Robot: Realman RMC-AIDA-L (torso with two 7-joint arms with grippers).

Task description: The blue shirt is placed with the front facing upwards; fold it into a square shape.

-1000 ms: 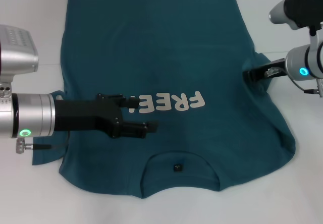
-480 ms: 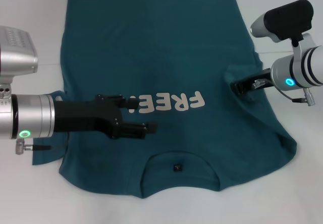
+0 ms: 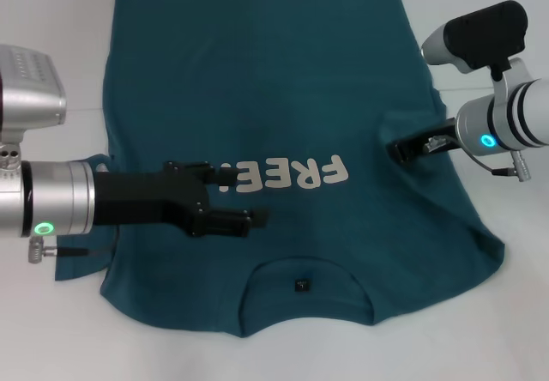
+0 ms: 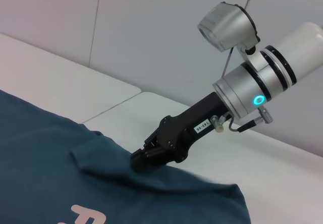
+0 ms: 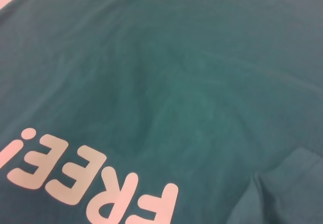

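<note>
The blue shirt [image 3: 274, 81] lies spread on the white table [image 3: 51, 21], front up, its collar and black neck label [image 3: 302, 286] nearest me. White "FREE!" lettering [image 3: 292, 175] crosses the chest and also shows in the lower left of the right wrist view [image 5: 91, 178]. My right gripper [image 3: 398, 151] is shut on the sleeve fabric at the shirt's right side, which is pulled inward over the body; the left wrist view shows the right gripper [image 4: 138, 163] pinching a raised fold. My left gripper [image 3: 243, 196] hovers open over the chest beside the lettering, nothing between its fingers.
The shirt's left sleeve [image 3: 81, 261] pokes out under my left arm. Bare white table [image 3: 506, 329] surrounds the shirt on all sides. A seam in the table [image 4: 116, 100] and a pale wall behind show in the left wrist view.
My right gripper has moved inward and slightly toward me, dragging the right sleeve fabric over the shirt's body. The left arm has stayed in place.
</note>
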